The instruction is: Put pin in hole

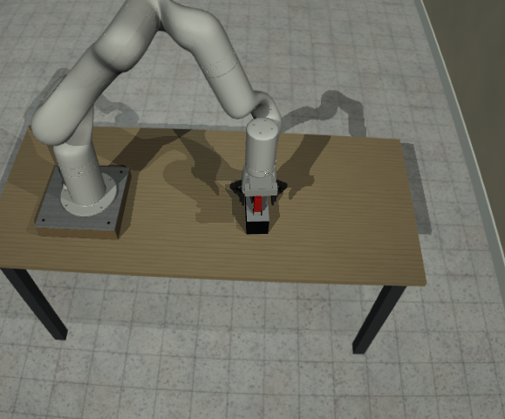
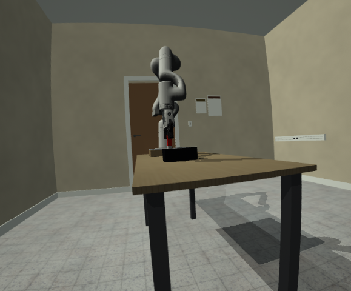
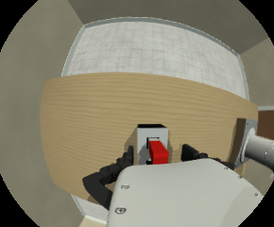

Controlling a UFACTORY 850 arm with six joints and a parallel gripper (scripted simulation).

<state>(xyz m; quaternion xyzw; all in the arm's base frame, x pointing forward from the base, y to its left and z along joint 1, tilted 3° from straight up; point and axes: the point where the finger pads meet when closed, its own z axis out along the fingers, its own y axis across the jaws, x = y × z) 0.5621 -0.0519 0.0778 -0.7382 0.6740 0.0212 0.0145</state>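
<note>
Pin stands in the block, pincer open around it

Pin [image 1: 257,203] with its red end up is standing in the black block [image 1: 257,223] in the middle of the wooden table [image 1: 347,234]. Red with a bit of grey below it shows above the block from where I stand, so I think the pin is already down in a hole. Which of the three holes it is in I cannot tell, because the pincer hides the top of the block. Every bit of the red part is out, but some grey peeks out low down.

This is not the right hole, so the job is not done yet. All that is left is for the arm to grip the pin and move it to another hole.

The pincer [image 1: 258,198] hangs right over the pin, pointing straight down. Its fingers are spread as wide as they go, one on each side of the red part. They hold nothing and do not seem to touch the pin. The robot's grey base [image 1: 82,205] sits well apart at the other end of the table.
</note>
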